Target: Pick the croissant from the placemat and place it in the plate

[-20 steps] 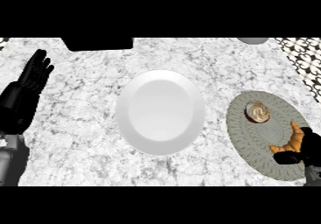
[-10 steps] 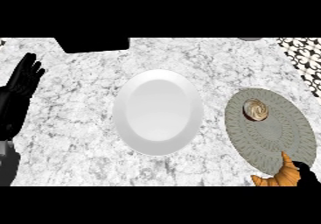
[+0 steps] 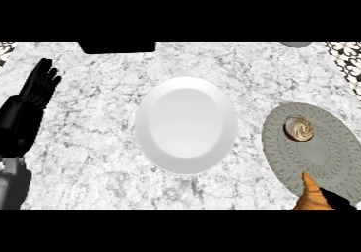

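in the head view you see the croissant [image 3: 311, 197] at the near edge of the placemat [image 3: 324, 157], well apart from the plate [image 3: 186, 123]. the right hand [image 3: 343, 201] is a sliver beside it; you cannot tell its grip. the left hand [image 3: 30, 106] rests open, far left.

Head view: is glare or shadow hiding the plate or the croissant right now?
Head view: the plate has a soft sheen, no harsh glare; the steep angle makes it look taller than wide. Head view: no shadow covers the croissant, the view's lower edge cuts it off, the right hand just a dark sliver beside it.
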Controlling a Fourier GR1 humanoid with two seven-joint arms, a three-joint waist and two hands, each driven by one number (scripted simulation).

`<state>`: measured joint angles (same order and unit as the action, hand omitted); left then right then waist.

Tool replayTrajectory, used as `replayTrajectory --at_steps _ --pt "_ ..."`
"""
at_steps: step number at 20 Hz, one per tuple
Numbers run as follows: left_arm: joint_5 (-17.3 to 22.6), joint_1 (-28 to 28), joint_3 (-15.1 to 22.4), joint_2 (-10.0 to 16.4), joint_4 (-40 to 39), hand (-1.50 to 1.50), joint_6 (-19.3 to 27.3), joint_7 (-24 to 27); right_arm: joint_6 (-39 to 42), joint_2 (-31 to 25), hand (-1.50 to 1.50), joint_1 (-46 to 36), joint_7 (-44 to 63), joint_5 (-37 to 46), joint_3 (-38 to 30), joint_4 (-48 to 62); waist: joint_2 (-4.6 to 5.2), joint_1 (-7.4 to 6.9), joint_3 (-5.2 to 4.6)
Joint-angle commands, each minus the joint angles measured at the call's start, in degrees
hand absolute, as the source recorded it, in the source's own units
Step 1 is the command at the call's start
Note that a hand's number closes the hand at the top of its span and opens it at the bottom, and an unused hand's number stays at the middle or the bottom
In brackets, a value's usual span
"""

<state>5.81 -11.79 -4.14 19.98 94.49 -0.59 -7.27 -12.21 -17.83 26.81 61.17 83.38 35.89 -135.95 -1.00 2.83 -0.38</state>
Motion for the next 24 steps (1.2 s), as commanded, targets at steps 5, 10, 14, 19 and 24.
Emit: replayTrajectory --at_steps 5,10,14,19,24 --pt "-1.7 -3.7 1.5 -1.4 -4.2 0.0 -0.5 1.3 13.5 17.4 1.5 -10.4 8.0 21.4 19.3 -1.2 0.97 -2.27 0.17" --pt "-0.3 -3.7 1.6 -1.6 -1.7 0.0 -1.6 0.0 13.0 17.6 1.5 -23.9 14.8 13.9 14.6 7.2 1.44 -3.85 0.24" --pt "0.3 -4.5 1.2 -1.1 -0.8 0.0 -2.2 0.3 11.0 17.4 1.5 -26.2 14.5 8.6 11.7 8.5 1.74 -5.11 0.2" --pt "-2.7 -4.5 4.6 -4.0 -2.0 0.0 -0.7 1.8 8.8 17.5 1.5 -31.7 12.7 0.8 4.2 13.2 2.33 -5.69 0.24" --pt "-1.6 -4.5 2.4 -2.5 -3.2 0.0 -1.9 2.3 6.3 17.7 1.5 -43.5 14.9 -6.0 -4.5 27.0 2.03 -6.03 0.28"
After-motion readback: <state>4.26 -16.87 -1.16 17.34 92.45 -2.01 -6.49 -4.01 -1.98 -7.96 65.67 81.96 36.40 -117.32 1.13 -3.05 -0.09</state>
